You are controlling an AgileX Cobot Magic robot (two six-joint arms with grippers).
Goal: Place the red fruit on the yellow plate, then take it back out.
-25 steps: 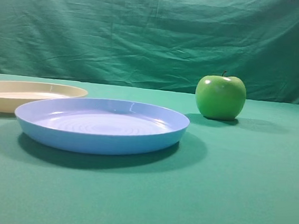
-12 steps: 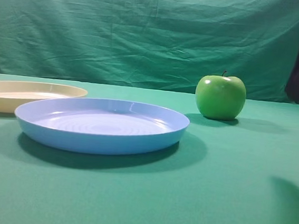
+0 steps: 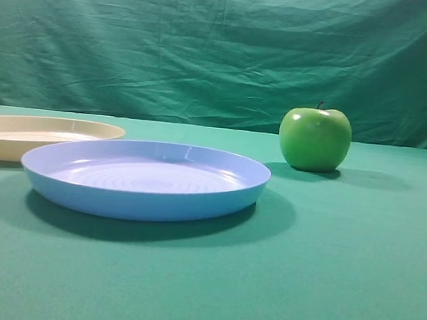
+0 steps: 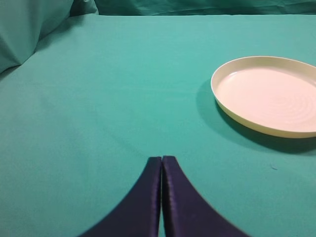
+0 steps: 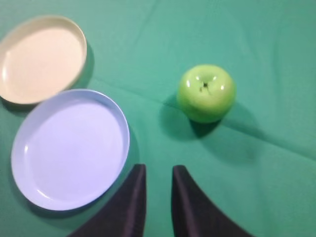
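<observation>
Change from earlier views: the dark shape seen at the right edge of the exterior high view half a second ago is gone; a second ago a sliver of red showed at that same edge, and it is gone too. Plates and apple have not moved.
Red fruit: not visible in any current view; its location cannot be told.
Yellow plate (image 3: 46,130): shallow, round, smooth pale cream plastic with a low rim and faint concentric rings on its floor; it sits toward the left edge of the tabletop (image 3: 338,278) and holds nothing.
Blue plate (image 3: 145,178): shallow, round, light blue plastic, low rim, ringed floor; just beside the yellow plate and nearer the front edge; holds nothing.
Green apple (image 3: 315,138): glossy, rounded, short dark stem, upright on the tabletop, apart from the blue plate on the right side.
Tabletop cover: matte green cloth with soft creases; a wrinkled green cloth backdrop (image 3: 209,46) hangs behind.
Left gripper (image 4: 162,163): dark smooth fingers pressed together, clenched on nothing, above bare cloth; the yellow plate lies ahead to its right.
Right gripper (image 5: 159,170): dark fingers close together with a narrow gap, slightly open, grasping nothing, high above the tabletop between the blue plate and the apple.
</observation>
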